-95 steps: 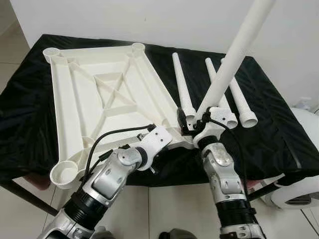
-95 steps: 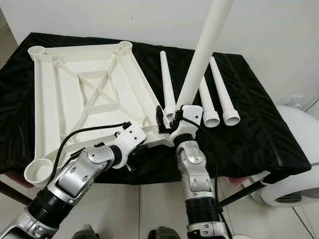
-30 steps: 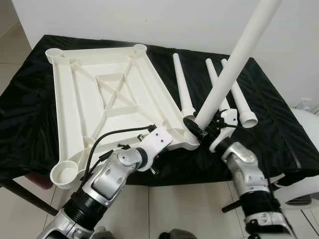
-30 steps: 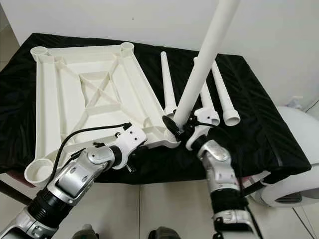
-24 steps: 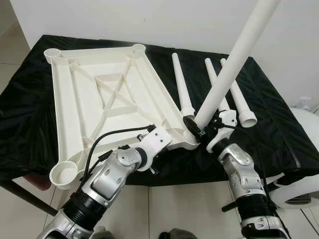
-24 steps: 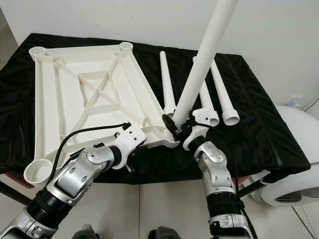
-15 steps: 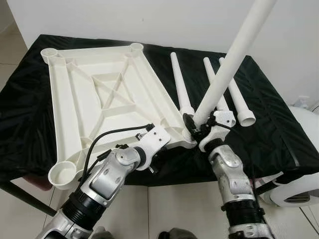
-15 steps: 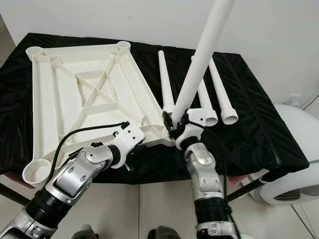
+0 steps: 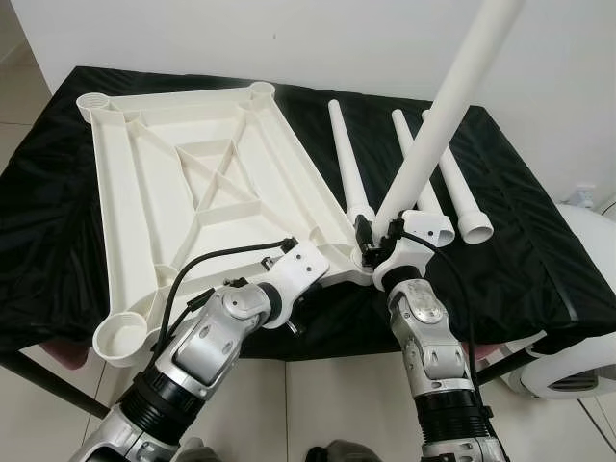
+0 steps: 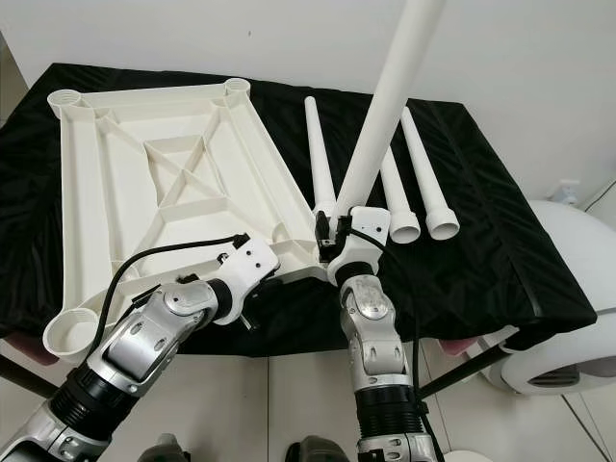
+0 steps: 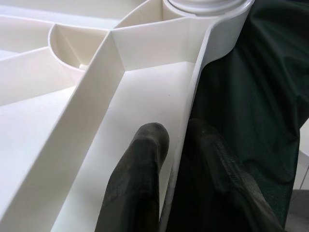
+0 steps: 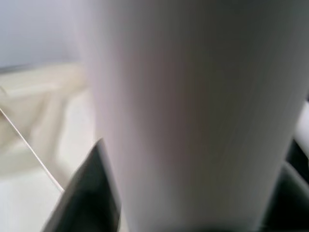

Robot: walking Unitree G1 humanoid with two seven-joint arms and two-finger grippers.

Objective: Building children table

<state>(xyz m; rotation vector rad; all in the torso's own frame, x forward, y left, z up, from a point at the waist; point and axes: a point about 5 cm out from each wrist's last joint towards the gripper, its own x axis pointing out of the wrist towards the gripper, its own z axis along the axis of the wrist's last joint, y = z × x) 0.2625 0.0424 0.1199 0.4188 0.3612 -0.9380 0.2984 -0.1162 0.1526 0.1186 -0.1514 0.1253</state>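
The right gripper (image 9: pixel 377 248), closed around the base of the white table leg (image 9: pixel 438 120), has swung back from the right and brought it more upright over the near corner socket of the upturned tabletop (image 9: pixel 144 192), whose rim the left gripper (image 11: pixel 176 159) pinches, so seating seems close.

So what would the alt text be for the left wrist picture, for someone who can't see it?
The left gripper pinches the thin outer rim of the upturned white tabletop, one black finger inside the rim and one outside over the black cloth. Ahead, at the tabletop's corner, is the round base of a leg.
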